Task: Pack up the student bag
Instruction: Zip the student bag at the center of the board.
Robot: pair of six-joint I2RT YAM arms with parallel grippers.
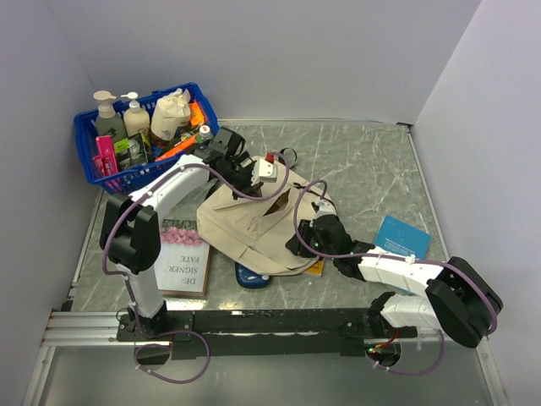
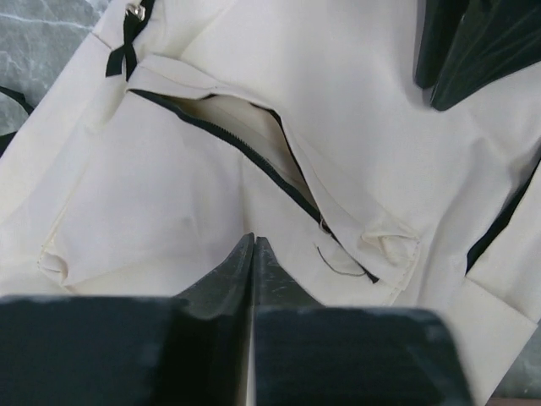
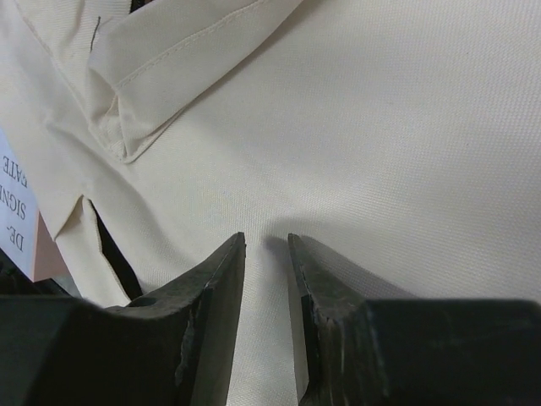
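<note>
The student bag (image 1: 254,224), cream fabric with black zipper trim, lies flat in the middle of the table. My left gripper (image 1: 247,176) hovers over the bag's far end. In the left wrist view its fingers (image 2: 254,245) are pressed together with nothing seen between them, just above the fabric near the partly open black zipper (image 2: 254,161). My right gripper (image 1: 303,238) is at the bag's right edge. In the right wrist view its jaws (image 3: 265,241) stand a narrow gap apart, not yet gripping the cream fabric (image 3: 380,127).
A blue plastic basket (image 1: 89,152) with bottles and a cloth pouch stands at the back left. A pink-and-white book (image 1: 182,258) lies left of the bag and a blue book (image 1: 401,237) lies to its right. A yellow book (image 1: 315,269) and a blue object (image 1: 252,276) peek out from under the bag.
</note>
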